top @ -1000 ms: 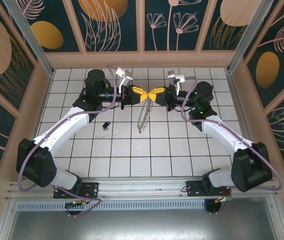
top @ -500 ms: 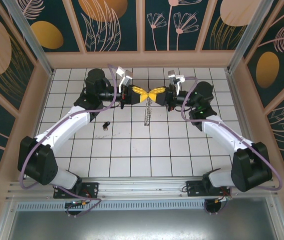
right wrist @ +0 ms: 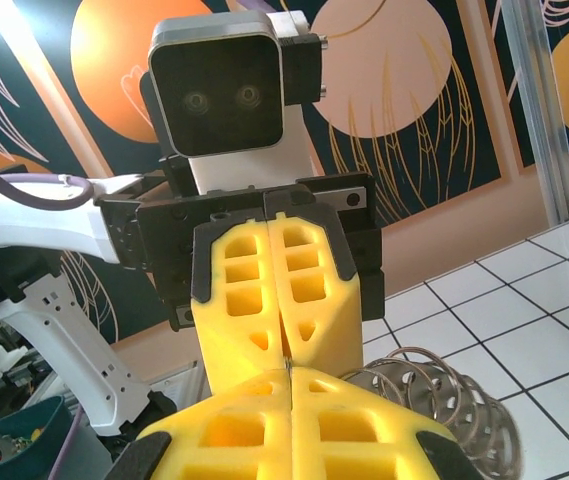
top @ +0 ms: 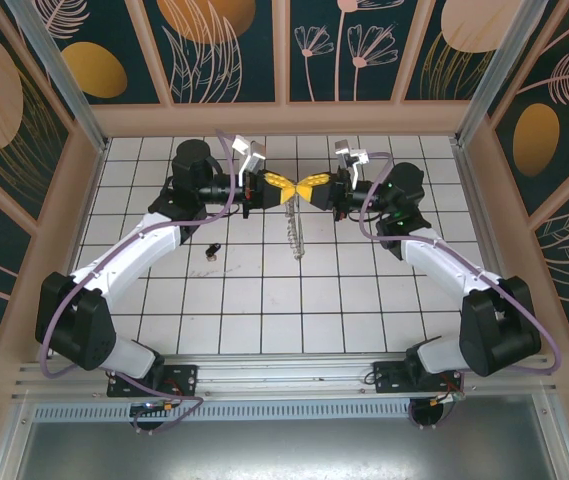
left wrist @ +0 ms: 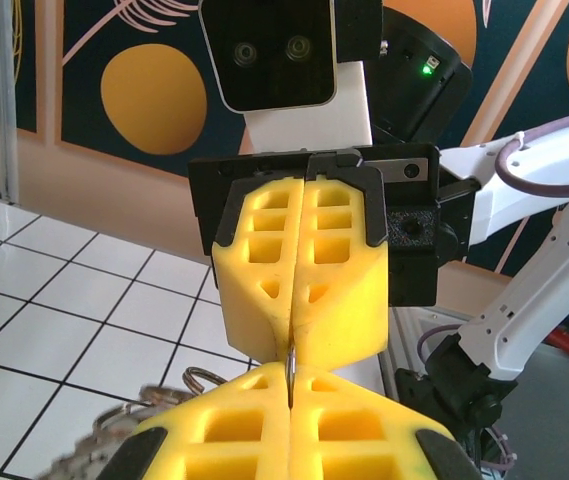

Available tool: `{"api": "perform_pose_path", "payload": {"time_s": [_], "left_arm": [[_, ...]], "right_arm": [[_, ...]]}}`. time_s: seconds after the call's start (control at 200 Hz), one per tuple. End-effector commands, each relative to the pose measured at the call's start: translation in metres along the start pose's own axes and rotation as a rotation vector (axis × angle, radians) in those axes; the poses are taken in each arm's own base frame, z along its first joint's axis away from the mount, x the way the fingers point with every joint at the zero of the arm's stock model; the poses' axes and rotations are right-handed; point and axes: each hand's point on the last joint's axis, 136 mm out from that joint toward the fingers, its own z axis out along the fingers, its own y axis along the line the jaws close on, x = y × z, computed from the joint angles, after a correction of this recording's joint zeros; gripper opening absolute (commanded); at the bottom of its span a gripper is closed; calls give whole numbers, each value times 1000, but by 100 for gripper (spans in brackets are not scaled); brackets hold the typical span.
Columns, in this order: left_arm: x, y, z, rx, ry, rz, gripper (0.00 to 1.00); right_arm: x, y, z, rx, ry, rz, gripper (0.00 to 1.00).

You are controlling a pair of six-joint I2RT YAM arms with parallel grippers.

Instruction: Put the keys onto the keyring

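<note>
– Both claws shut: left claw (top: 290,191), right claw (top: 309,190), pinching the keyring (top: 294,232) tip to tip. It is still swinging and hangs slightly askew.
– Keys (top: 211,250): loose on tiles (top: 264,290), leftward, unthreaded.

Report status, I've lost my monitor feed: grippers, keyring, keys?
Left gripper, right gripper shut tip to tip, both pinching the keyring, which dangles below. The keys lie loose on the table, left side. Nothing blocking.
</note>
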Motion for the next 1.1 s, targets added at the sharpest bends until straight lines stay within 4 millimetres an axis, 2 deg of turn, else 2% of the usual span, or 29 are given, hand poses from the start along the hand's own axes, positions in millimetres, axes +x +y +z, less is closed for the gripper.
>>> {"api": "perform_pose_path", "payload": {"time_s": [0.0,0.28,0.671,0.716,0.761,0.871,1.051,1.096], "left_arm": [[-5,-8,-1,-4,-24,60,0],[-16,4,-11,-158,-78,102,0],[-16,4,-24,-241,-146,213,2],[-15,8,-24,-258,-145,206,4],[-15,12,-24,-270,-146,189,0],[-14,17,-20,-263,-139,134,0],[-12,15,-15,-223,-114,116,0],[-13,13,-15,-213,-113,129,0]], "right_arm": [[-21,3,-2,12,-60,-71,0],[-27,3,-5,42,-87,-73,0],[-27,4,-8,64,-102,-88,0],[-27,3,-9,73,-103,-90,0],[-26,2,-9,74,-103,-91,0],[-25,0,-10,76,-100,-88,0],[-21,-9,-14,109,-106,-61,0],[-19,-10,-16,115,-112,-54,3]]}}
